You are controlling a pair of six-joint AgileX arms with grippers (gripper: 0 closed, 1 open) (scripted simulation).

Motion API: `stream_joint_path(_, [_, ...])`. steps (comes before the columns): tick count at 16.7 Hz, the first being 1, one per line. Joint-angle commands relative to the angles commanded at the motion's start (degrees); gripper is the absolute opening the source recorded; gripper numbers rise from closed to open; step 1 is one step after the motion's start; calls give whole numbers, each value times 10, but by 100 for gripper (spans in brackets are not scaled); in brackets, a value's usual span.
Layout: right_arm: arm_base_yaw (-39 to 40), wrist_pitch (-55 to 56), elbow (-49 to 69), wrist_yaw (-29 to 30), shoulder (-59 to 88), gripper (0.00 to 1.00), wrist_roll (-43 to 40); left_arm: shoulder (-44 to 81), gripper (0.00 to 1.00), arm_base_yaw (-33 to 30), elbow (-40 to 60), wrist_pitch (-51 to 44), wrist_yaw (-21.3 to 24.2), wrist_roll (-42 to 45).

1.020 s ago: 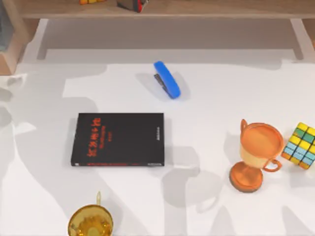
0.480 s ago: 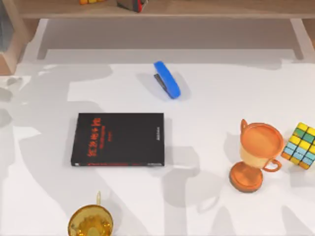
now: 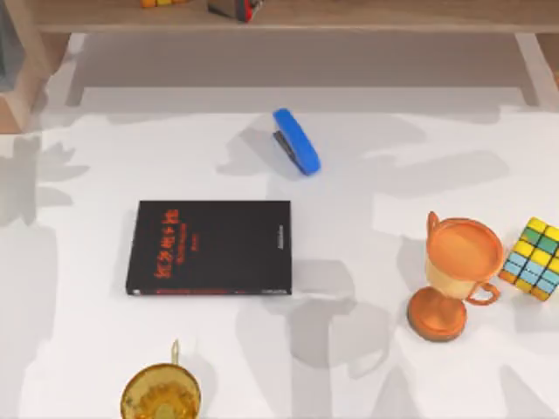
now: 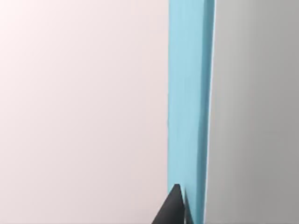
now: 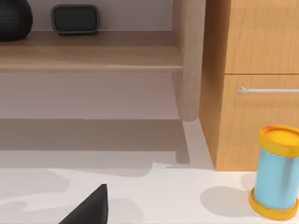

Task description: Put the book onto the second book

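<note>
Light-blue book (image 4: 187, 102) apparently touching left pincer (image 4: 174, 207); grip unclear.

left end effector (image 4: 180, 205): fingertip visible | right end effector (image 5: 91, 210): fingertip visible

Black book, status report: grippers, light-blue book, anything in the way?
Left gripper against the light-blue book. Black book flat on table, cover bare. Blue stapler apart.

A white table (image 3: 367, 175) fronts a wooden shelf (image 3: 349, 16) and cabinet (image 5: 252, 70).
</note>
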Motion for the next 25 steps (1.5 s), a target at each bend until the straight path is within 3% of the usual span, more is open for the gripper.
stream_joint_path(6, [0, 0, 0, 0, 0, 100, 0, -160, 0, -211, -55, 8, -249, 152])
stream_joint_path(10, [0, 0, 0, 0, 0, 100, 0, -206, 0, -350, -170, -8, -354, 261])
stream_joint_path(18, [0, 0, 0, 0, 0, 100, 0, -145, 0, -551, -486, -69, -426, 461])
stream_joint_path(21, [0, 0, 0, 0, 0, 100, 0, -111, 0, -588, -558, -87, -430, 507])
stream_joint_path(25, [0, 0, 0, 0, 0, 100, 0, -100, 0, -598, -576, -92, -430, 520])
